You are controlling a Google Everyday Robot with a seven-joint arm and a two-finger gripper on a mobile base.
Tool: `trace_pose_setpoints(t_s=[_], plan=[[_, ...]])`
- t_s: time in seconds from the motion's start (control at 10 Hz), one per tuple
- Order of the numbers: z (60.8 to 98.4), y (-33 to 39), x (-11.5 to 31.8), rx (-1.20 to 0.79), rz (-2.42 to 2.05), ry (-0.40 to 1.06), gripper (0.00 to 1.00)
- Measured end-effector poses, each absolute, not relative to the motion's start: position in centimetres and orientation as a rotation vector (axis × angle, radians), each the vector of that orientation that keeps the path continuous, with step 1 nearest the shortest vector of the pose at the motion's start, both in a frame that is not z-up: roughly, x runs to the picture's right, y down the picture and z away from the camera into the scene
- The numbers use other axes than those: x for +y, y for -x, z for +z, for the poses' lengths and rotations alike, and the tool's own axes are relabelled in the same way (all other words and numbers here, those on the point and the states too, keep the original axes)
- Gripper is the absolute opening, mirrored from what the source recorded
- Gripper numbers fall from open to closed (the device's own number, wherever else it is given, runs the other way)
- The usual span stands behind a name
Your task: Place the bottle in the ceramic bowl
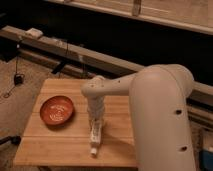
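From my remote seat I see the arm's gripper [96, 124] low over the middle of the wooden table [55, 145]. The bottle [94, 141] lies flat on the table, its far end right under the gripper and its white cap pointing toward the near edge. I cannot tell whether the gripper is clamped on it or not. The ceramic bowl [57, 110] sits toward the left of the view, apart from the bottle
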State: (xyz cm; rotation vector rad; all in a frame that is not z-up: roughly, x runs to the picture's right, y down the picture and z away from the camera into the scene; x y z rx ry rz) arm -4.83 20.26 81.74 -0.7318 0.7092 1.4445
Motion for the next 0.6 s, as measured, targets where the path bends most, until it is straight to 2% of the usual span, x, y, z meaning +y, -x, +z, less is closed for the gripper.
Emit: trace_pose_setpoints(t_s=[0.1, 0.6], plan=[[81.3, 4.9, 19.5, 0.709, 1.442, 0.732, 0.0], [78.8, 9.7, 11.9, 0.64, 1.3, 0.735, 0.0]])
